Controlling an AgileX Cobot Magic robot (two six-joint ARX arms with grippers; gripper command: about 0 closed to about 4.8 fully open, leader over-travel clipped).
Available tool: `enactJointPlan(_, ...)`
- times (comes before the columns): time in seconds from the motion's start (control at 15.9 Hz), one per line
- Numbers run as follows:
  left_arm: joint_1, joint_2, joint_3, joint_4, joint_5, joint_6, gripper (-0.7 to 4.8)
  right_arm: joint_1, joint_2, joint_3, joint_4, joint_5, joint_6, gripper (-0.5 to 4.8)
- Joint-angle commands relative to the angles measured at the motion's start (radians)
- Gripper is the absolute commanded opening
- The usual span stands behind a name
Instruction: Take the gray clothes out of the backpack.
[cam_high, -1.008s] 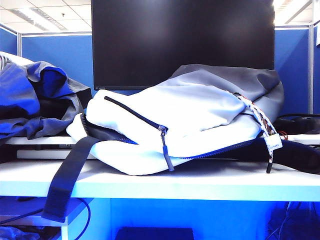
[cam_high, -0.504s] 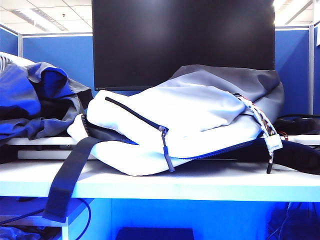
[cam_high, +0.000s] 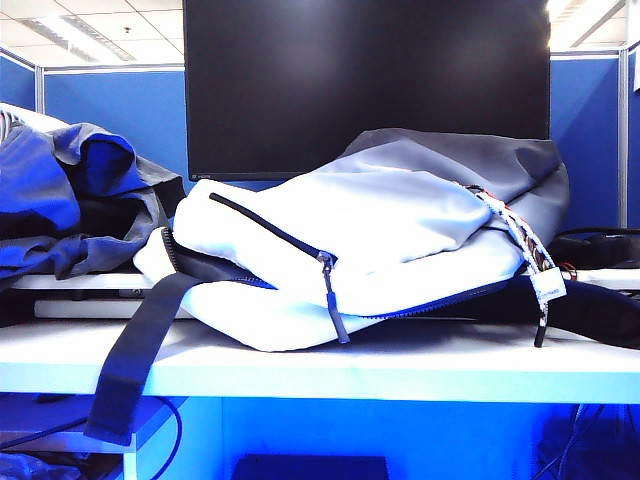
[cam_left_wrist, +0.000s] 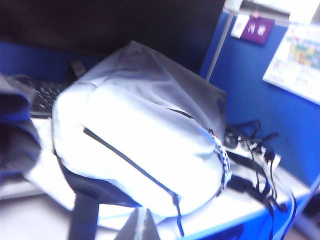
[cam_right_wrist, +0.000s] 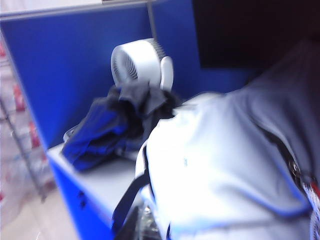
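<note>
White desk (cam_high: 400, 370), backpack (cam_high: 380, 250) lying lengthwise, gray clothes (cam_high: 70, 200) beside, left.

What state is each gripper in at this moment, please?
Left gripper: shut, holding nothing, pulled back above the near edge of the backpack.
Right gripper: shut, holding nothing, held off the backpack's strap end.

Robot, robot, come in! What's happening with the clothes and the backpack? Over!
Left gripper, right gripper shut, empty, near table edge. Gray clothes out, beside backpack. Nothing in the way.
</note>
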Motion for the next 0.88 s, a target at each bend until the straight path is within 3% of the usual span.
enactJointPlan(0.06, 0.000, -0.003, -0.149, 0.184, 0.001, -0.048, -0.06, 0.001, -0.002, -0.159, 0.223, -0.002, 0.001, 0.08)
enactJointPlan(0.25, 0.000, -0.003, -0.219, 0.120, 0.006, -0.081, -0.06, 0.002, -0.002, -0.190, 0.145, -0.023, 0.059, 0.08)
enactJointPlan(0.44, 0.000, -0.003, -0.255, 0.106, 0.011, -0.079, -0.06, 0.001, -0.002, -0.197, 0.116, -0.049, 0.028, 0.07)
enactJointPlan(0.57, 0.000, -0.003, -0.303, 0.134, -0.045, -0.064, -0.06, 0.001, -0.002, -0.229, 0.119, 0.031, 0.000, -0.01)
enactJointPlan(0.69, 0.000, -0.003, -0.320, 0.145, -0.070, 0.025, -0.06, 0.001, -0.002, -0.266, 0.118, 0.095, -0.006, -0.01)
enactJointPlan(0.76, 0.000, -0.003, -0.320, 0.166, -0.105, 0.050, -0.06, 0.000, -0.002, -0.268, 0.117, 0.124, -0.018, -0.01)
enactJointPlan(0.88, 0.000, -0.003, -0.320, 0.210, -0.357, 0.114, -0.06, -0.001, -0.002, -0.268, 0.118, 0.335, -0.177, -0.01)
